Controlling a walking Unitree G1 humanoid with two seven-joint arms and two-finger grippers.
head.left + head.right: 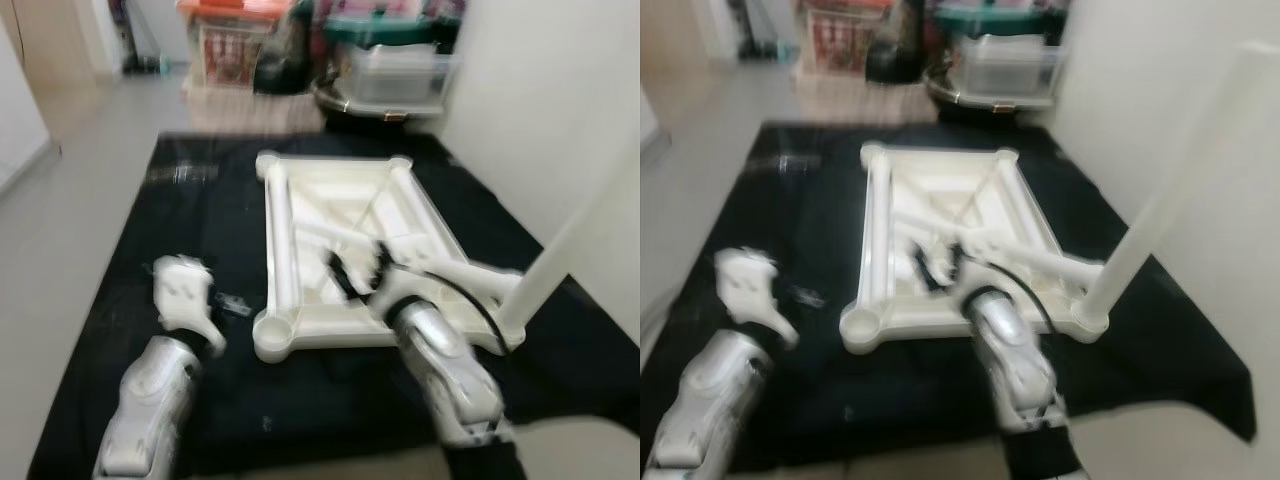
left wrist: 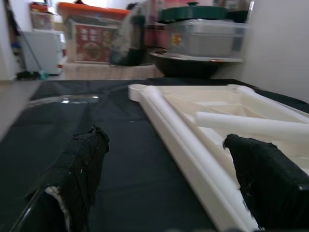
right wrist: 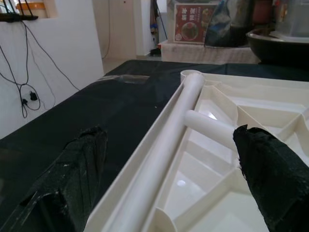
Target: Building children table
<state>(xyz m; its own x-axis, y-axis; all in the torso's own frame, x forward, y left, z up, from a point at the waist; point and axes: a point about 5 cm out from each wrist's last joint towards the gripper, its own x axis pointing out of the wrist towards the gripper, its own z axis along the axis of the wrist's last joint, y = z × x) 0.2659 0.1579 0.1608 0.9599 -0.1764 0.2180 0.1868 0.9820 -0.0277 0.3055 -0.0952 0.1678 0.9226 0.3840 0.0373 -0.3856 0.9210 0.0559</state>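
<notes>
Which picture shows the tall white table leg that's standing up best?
The right eye view: the upright leg shows whole, standing in the upside-down tabletop's near right corner socket. The left eye view shows it too, a little less clearly against the pale wall. The wrist views show loose legs lying flat instead.

Both silver arms reach forward, right pincer (image 1: pixel 357 272) farther out than left pincer (image 2: pixel 169 193) (fingers spread wide on both).

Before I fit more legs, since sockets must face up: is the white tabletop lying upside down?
Yes, upside down. The tabletop lies flat on the black mat, ribbed underside and corner sockets facing up; one leg stands in a corner.
</notes>
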